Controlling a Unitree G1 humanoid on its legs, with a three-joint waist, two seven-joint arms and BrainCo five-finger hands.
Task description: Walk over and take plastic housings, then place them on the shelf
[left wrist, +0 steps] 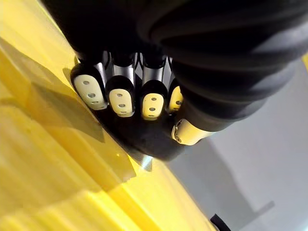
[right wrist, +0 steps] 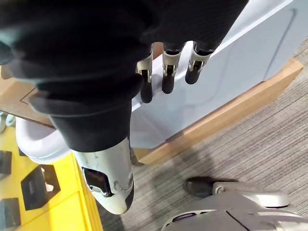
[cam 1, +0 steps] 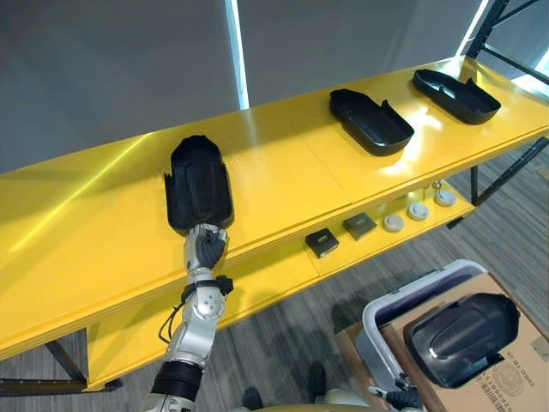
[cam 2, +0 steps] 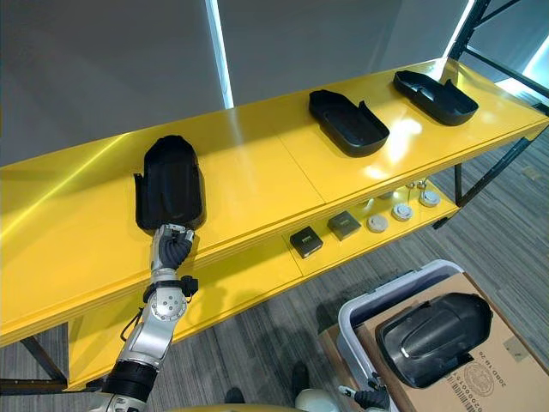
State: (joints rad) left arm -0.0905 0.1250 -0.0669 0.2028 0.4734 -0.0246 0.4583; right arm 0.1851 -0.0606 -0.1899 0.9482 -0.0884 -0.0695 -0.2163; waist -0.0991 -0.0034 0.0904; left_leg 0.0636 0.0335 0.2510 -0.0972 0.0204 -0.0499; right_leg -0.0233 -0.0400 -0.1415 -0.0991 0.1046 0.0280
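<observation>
A black plastic housing [cam 1: 199,182] lies on the yellow shelf top [cam 1: 94,232], towards its left part. My left hand [cam 1: 204,249] is at the housing's near end, fingers [left wrist: 121,98] curled against it, with the dark shell [left wrist: 144,142] just past them. Two more black housings [cam 1: 371,120] [cam 1: 455,94] lie open side up further right on the shelf. Another housing [cam 1: 463,337] rests on a cardboard box [cam 1: 515,382] at the lower right. My right hand [right wrist: 166,72] hangs with straight fingers beside a pale bin [right wrist: 231,72].
The lower yellow shelf carries two small black boxes [cam 1: 322,243] [cam 1: 359,225] and several round discs [cam 1: 418,210]. A grey bin [cam 1: 420,290] holds the cardboard box on the carpet. A black shelf post [cam 1: 493,21] rises at the far right.
</observation>
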